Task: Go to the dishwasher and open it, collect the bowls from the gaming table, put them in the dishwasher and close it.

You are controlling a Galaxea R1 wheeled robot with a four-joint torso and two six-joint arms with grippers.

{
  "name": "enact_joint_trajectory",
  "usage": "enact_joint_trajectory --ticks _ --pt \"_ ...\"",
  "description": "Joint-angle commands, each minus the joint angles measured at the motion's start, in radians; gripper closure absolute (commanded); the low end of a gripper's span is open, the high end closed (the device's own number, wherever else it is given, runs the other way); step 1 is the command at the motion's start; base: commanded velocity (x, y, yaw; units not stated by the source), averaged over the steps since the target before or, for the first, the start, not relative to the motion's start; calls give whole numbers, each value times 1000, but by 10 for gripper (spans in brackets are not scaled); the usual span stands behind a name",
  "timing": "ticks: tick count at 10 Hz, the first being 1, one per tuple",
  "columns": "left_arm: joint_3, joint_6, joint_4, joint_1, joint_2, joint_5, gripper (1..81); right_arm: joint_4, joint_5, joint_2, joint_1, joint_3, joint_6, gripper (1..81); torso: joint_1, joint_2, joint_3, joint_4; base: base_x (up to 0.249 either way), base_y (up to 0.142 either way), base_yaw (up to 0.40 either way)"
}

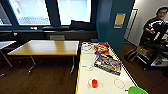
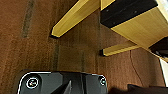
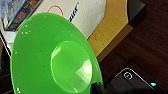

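Observation:
The gaming table [image 1: 106, 79] is the long white-topped one straight ahead, with colourful board-game boxes [image 1: 108, 64] on its middle and far end. A bright green bowl [image 1: 136, 90] shows at the table's near right corner. In the right wrist view this bowl [image 3: 55, 55] looms large and tilted above the table's white top [image 3: 85, 15] and wooden edge [image 3: 112, 32]. My right gripper [image 3: 96, 87] is shut on its rim. The left wrist view looks down at brown floor and light wooden legs [image 2: 72, 18]. The dishwasher is out of view.
A small orange cup [image 1: 94, 83] stands on the near part of the white table. A wide wooden-topped table [image 1: 47, 47] stands to the left, with dark floor between. At the right, a person [image 1: 156, 25] stands by a control rig, with bags [image 1: 131, 55] on the floor.

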Motion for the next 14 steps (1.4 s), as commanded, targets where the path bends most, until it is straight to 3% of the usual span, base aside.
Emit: enact_joint_trajectory --ticks 1,3,5,9,11,12,14 --pt "168 -30 1 -148 -153 52 10 5 -42 -3 37 -14 -49 811 0 0 0 0 0 0 0" --pt "234 -45 1 -201 -215 58 10 5 -22 27 11 -15 -72 811 0 0 0 0 0 0 0" --pt "291 -66 1 -264 -259 113 10 5 -19 45 -6 -14 -86 811 0 0 0 0 0 0 0" --pt "366 -73 -1 -375 -233 208 10 2 21 -46 -29 101 -100 811 0 0 0 0 0 0 0" --pt "398 -129 4 -475 -206 303 10 1 53 -45 -61 137 -110 811 0 0 0 0 0 0 0" --pt "397 -134 2 -519 -174 344 10 1 64 -45 -72 152 -117 811 0 0 0 0 0 0 0" --pt "349 -192 5 -593 -88 388 10 -9 81 -38 -86 170 -120 811 0 0 0 0 0 0 0"
